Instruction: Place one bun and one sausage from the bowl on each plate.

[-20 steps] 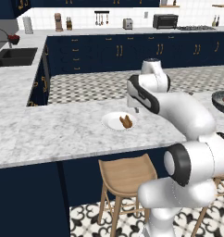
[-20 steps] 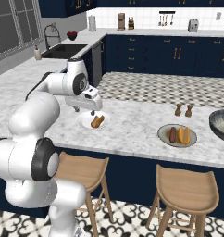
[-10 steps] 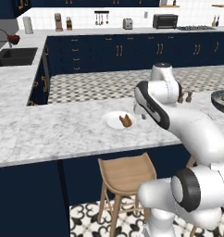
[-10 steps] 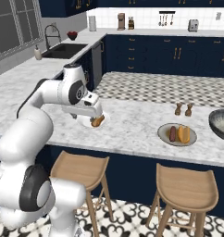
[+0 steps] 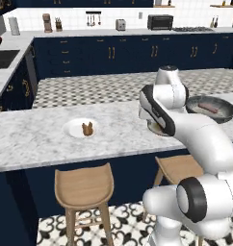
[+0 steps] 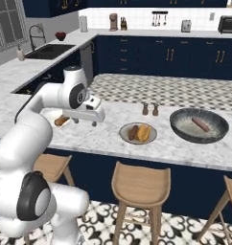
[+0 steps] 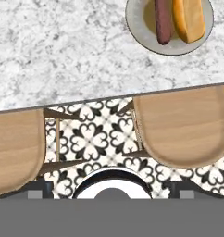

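The dark-grey bowl [image 6: 178, 127] stands at the right end of the marble counter and holds one sausage [image 6: 200, 124]; from the left base it is the bowl [image 5: 225, 113]. Left of it, the beige plate [image 6: 124, 135] carries a sausage [image 6: 133, 132] and a bun [image 6: 144, 132]; they lie at the top of the hand view, on the plate [image 7: 137, 28]. The white plate [image 5: 71, 129] holds brown food [image 5: 87, 128]. My gripper [image 6: 85, 122] hangs open and empty over the counter's front edge, between the two plates.
Two small shakers [image 6: 150, 109] stand behind the beige plate. Wooden stools [image 7: 181, 127] sit under the counter's front edge, over a patterned floor. A sink [image 6: 48, 51] is set in the counter at the far left.
The whole picture has slid left, so the base has driven right. My hand has swung from above the white plate toward the beige one. The jaws stayed open.
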